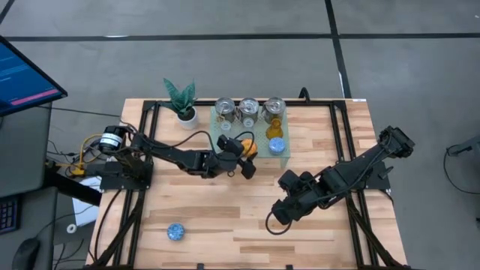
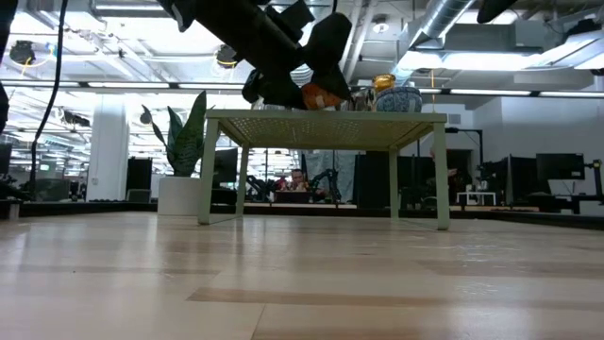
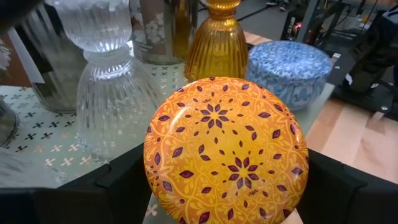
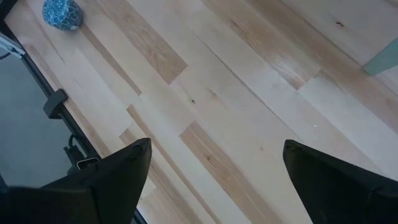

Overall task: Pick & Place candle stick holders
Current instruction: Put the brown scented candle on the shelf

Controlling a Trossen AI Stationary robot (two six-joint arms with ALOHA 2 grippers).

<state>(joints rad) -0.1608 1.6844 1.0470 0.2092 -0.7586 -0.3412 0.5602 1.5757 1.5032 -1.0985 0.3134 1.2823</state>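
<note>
Holding the orange holder (image 3: 225,151) between its two fingers, the left gripper (image 1: 244,152) sits at the front edge of the pale green stand (image 1: 225,144). In the left wrist view the holder's patterned flat face is turned toward the camera, so its round axis runs roughly level, along the gripper's reach; its lower rim is cut off, and the fingers show only as dark shapes on either side. From above, the gripper covers part of this holder and a good part of the orange shows.

On the stand, three silver holders (image 1: 248,109) line the back edge, upright. In front of them stand an amber glass holder (image 3: 217,37), upright with its top cut off, a clear ribbed glass holder (image 3: 112,93), and a blue patterned holder (image 3: 290,70) resting flat. A second clear piece at the near edge of the stand is too blurred to make out.

The right gripper (image 1: 279,216) hovers over bare wood of the table (image 1: 225,217), well apart from the stand, its fingers spread wide with nothing between them. A second blue holder (image 1: 176,232) lies alone near the table's front left; its orientation cannot be told. A green plant (image 1: 181,98) stands just beside the stand.
</note>
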